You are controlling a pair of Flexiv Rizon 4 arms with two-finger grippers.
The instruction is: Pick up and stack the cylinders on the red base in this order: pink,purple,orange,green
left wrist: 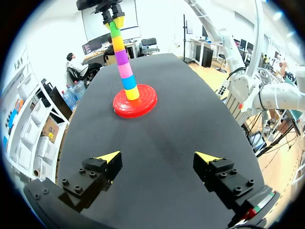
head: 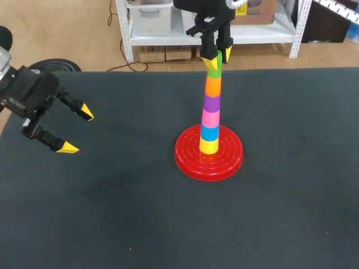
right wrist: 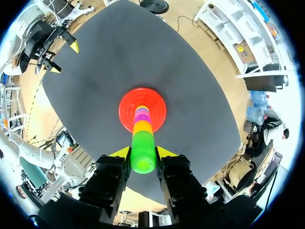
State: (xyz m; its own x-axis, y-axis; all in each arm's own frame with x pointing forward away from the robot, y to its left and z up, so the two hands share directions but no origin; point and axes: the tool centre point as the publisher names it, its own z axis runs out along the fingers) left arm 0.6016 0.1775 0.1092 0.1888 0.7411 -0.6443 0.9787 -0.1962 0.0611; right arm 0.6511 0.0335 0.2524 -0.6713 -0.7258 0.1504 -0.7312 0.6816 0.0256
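The right gripper (head: 217,56) pinched the green cylinder (right wrist: 143,151) atop the stack (head: 211,112) on the red base (head: 185,156) — final step, seemingly seated, awaiting a straight-up release — while the left gripper (head: 77,131) hung spread, well apart.

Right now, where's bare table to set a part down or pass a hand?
Free: the table on the robot's side of the red base, the whole stretch right of it, and the gap between the base and the open left gripper. Crowded: above the stack, where the right gripper is shut on the green cylinder.
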